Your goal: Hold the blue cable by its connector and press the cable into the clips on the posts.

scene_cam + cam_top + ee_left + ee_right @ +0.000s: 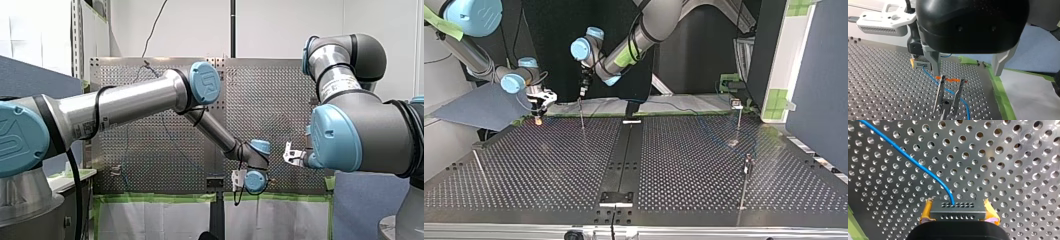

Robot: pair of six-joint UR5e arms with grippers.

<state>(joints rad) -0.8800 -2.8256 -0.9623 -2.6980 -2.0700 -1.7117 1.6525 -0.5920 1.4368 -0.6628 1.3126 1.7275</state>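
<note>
Holding the grey connector between yellow pads, my right jaws sit in front of the perforated surface, blue cable trailing off it. My left jaws stand wide in front of a clip, the cable crossing behind its prongs.

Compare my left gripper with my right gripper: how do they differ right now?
My left gripper is open and holds nothing; my right gripper is shut on the connector of the blue cable. My left gripper's fingers are plain grey; my right gripper's carry yellow pads. My left gripper is in front of the clip on a post; my right gripper has no clip in front of it. Both point at the upright perforated board.
</note>
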